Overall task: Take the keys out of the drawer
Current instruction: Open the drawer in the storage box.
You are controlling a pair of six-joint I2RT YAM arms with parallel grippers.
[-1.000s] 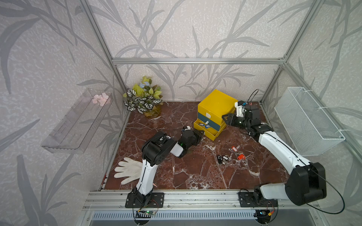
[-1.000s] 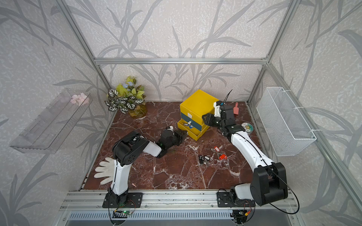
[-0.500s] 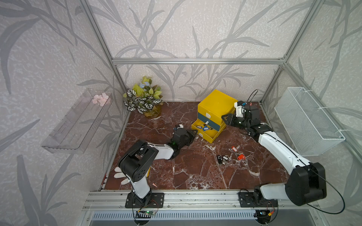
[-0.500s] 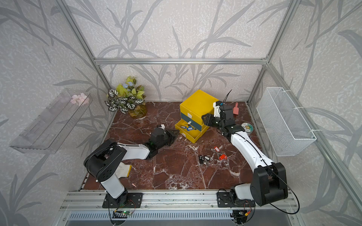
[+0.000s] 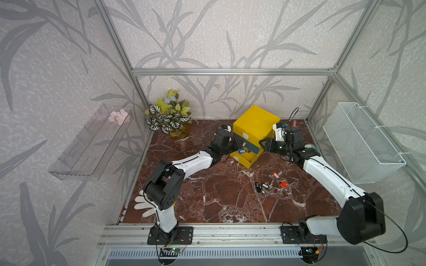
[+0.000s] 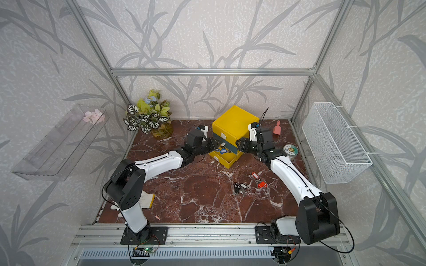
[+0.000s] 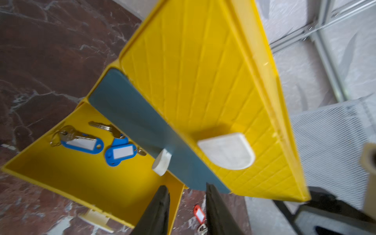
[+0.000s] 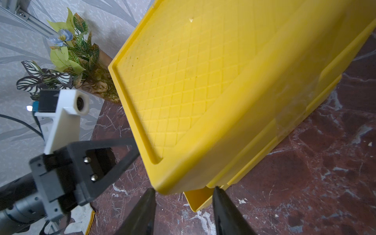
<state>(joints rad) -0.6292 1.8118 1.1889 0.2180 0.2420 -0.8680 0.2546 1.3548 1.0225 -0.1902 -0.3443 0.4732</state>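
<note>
Silvery metal keys on two blue plastic tags (image 7: 82, 143) lie in the pulled-out bottom yellow plastic drawer (image 7: 81, 179) of a yellow plastic drawer cabinet (image 5: 255, 122). They sit ahead of the left gripper (image 7: 187, 213) and clear of its black fingers (image 7: 160, 211), which stand spread, holding nothing, at the drawer's near corner. A grey-blue middle drawer front (image 7: 132, 114) with a white handle (image 7: 161, 164) overhangs the keys lying nearest the cabinet.

Across the cabinet, the right gripper (image 8: 183, 213) points its parted fingers (image 8: 142, 213) at the other front corner. Whether the tips touch the plastic cannot be told.

Behind the right fingers, on the red-brown marble floor (image 5: 219, 195), lie a red-tagged bunch (image 5: 275, 175), an orange-red-tagged bunch (image 5: 284, 184) and a black-and-white-tagged bunch (image 5: 261, 186). A pink plastic scoop (image 6: 276, 130) and a round tin (image 6: 290, 150) sit beyond the right wrist.

Far behind the left fingers a white glove (image 5: 143, 205) lies by that arm's base. A potted leafy plant (image 5: 169, 117) stands in the corner. A white wire basket (image 5: 359, 142) hangs on one wall, and a clear plastic shelf (image 5: 90, 142) holding pink flowers (image 5: 118, 116) hangs on the other.
</note>
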